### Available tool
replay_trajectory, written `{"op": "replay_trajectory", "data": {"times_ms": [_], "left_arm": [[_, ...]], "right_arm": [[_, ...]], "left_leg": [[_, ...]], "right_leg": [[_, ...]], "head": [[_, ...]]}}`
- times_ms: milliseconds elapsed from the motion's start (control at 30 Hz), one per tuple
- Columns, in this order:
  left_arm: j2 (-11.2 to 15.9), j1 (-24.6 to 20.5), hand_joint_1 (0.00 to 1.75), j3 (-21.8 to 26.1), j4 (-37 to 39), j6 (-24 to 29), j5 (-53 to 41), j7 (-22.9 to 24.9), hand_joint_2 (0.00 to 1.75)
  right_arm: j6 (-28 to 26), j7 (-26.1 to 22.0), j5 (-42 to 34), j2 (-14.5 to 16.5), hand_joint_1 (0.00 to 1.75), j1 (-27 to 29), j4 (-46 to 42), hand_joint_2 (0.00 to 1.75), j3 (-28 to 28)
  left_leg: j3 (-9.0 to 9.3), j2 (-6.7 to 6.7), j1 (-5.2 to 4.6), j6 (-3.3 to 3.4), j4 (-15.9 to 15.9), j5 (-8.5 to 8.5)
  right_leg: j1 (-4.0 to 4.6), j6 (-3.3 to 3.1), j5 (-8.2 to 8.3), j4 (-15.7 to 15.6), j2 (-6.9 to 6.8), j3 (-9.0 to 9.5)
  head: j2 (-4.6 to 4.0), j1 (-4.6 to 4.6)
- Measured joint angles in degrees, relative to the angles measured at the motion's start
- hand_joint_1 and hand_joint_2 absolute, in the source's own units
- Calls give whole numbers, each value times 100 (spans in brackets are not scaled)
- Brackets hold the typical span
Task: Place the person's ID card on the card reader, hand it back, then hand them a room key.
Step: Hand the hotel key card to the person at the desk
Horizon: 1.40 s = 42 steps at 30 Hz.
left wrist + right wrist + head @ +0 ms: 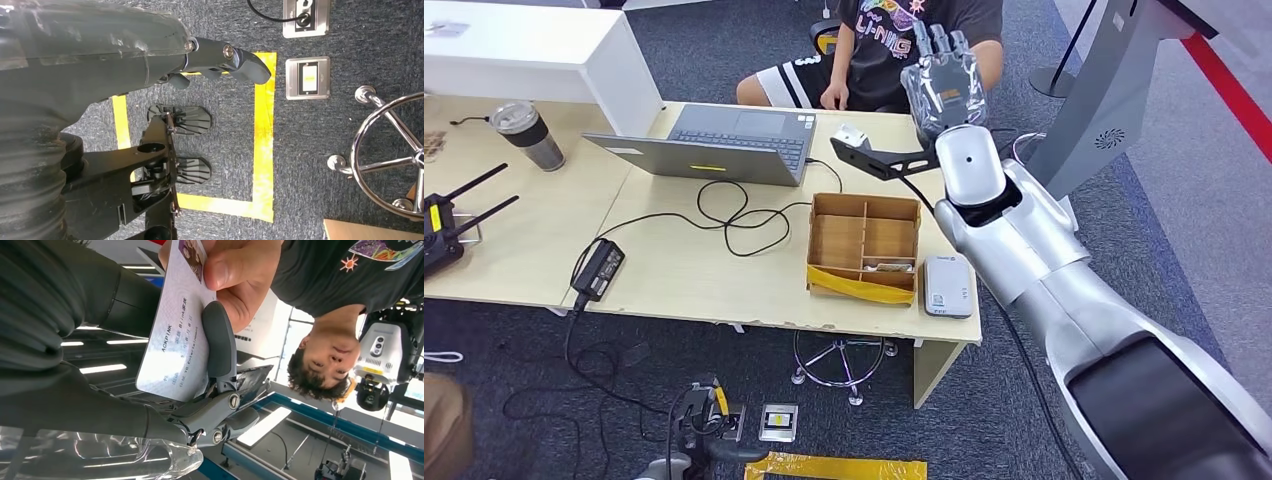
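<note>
The right hand (200, 390) is closing on the ID card (175, 340) that the person's hand (235, 280) is also pinching above the worktop (674, 270), so a handover is happening, while reader (948, 286) and key steps look undone; the left hand (220, 60) is hanging empty.

The head camera looked down from high over the desk (674, 270), facing the seated person (904, 40) beyond it. The left wrist camera pointed at the carpet (320, 150), probably beside the desk. The right wrist camera sat close under the person's hand (235, 275), facing upward.
</note>
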Motion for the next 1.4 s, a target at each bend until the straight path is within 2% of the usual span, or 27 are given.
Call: {"op": "replay_trajectory", "data": {"times_ms": [67, 300, 500, 733, 867, 1067, 1233, 1400], "left_arm": [[-4, -2, 0, 0, 0, -13, -20, 0, 175], [-1, -8, 0, 0, 0, -5, -54, 0, 175], [28, -9, 0, 0, 0, 52, 66, 1, 175], [60, -9, 0, 1, 0, 74, 99, 4, 175], [87, -12, 0, 4, -2, 124, 98, 11, 175], [184, -12, 0, 4, -7, 293, 166, 26, 175], [327, 43, 0, 3, -8, 322, 479, 92, 175], [462, 117, 0, 2, -9, 278, 770, 130, 175]], "right_arm": [[-24, -1, 0, -20, 0, -2, 27, 175, 62], [-426, 104, -37, -93, 0, -4, 103, 175, 196], [-869, -79, -425, -182, 0, -6, 125, 175, 90], [-977, -179, -620, -246, 0, -4, 127, 175, -92], [-1139, -381, -883, -269, 0, 6, 127, 175, -294], [-1326, -975, -1342, -301, 0, 247, 43, 175, -721], [-1046, -1442, -1969, -403, 0, 654, -443, 175, -1104], [-358, -1505, -2344, -524, 0, 1149, -1244, 175, -1221]], "left_leg": [[0, 1, 0, 0, 0, 0], [3, 3, 0, 0, 0, 0], [3, 4, 0, 0, 1, 0], [2, 6, 0, 0, 0, 0], [1, 6, 0, 0, 0, 0], [2, 6, 1, 0, 0, 0], [3, 6, 1, 0, 0, 0], [6, 5, 3, 0, -2, 0]], "right_leg": [[0, 0, 0, 0, 1, 0], [0, 2, 2, 0, 2, 1], [0, 3, 3, 0, 3, 1], [0, 3, 3, 0, 5, 0], [0, 3, 3, 0, 6, 0], [1, 3, 3, 0, 5, 1], [1, 2, 2, 0, 5, 1], [3, 2, 2, 0, 5, 7]], "head": [[0, -1], [0, 1], [0, -1], [0, 0], [0, -1], [0, 0], [0, 0], [0, 0]]}}
